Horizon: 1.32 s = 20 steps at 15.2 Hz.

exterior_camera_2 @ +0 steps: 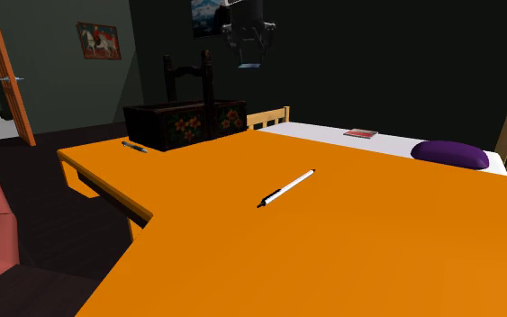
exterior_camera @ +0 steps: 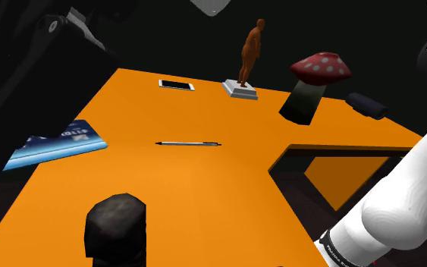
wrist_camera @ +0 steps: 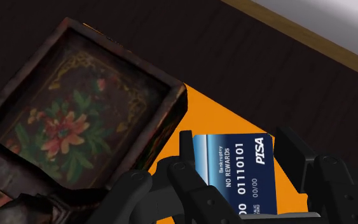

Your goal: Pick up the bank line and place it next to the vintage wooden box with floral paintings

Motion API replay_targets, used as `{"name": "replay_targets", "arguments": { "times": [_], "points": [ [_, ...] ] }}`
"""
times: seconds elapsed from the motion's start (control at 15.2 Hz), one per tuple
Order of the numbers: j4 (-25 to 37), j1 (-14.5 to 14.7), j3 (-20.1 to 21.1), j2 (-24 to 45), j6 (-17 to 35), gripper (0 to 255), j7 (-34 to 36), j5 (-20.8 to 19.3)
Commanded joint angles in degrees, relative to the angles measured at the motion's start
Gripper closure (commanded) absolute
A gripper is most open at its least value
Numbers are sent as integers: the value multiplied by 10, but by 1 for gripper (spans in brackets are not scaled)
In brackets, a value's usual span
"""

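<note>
A blue bank card (wrist_camera: 234,175) printed "NO REWARDS" and "PISA" is clasped between my black fingers. My gripper (wrist_camera: 234,159) is shut on it, well above the orange table (wrist_camera: 203,114). Just beside the card in the wrist view lies the dark wooden box (wrist_camera: 75,121) with flowers painted inside. The second exterior view has the gripper (exterior_camera_2: 248,52) high above the box (exterior_camera_2: 188,122), with the card (exterior_camera_2: 249,65) hanging from it. The box stands at the table's far end and has a tall handle. The card (exterior_camera: 56,142) is also at the shoulder view's left.
A black-and-white pen (exterior_camera_2: 285,187) lies mid-table. A phone (exterior_camera: 176,85), a brown figurine (exterior_camera: 248,57) and a red mushroom lamp (exterior_camera: 314,80) stand at the far edge. A purple cushion (exterior_camera_2: 449,153) and a second pen (exterior_camera_2: 134,146) lie elsewhere. The table has a notch (exterior_camera: 340,174).
</note>
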Motion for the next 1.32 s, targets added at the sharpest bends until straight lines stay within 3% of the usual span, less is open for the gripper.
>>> {"name": "replay_targets", "arguments": {
  "times": [0.0, 1.25],
  "points": [
    [-19, -1, 0, -4, 15, 255, -9, 8],
    [-152, 6, 7, 10, 149, 255, -67, 37]
  ]
}}
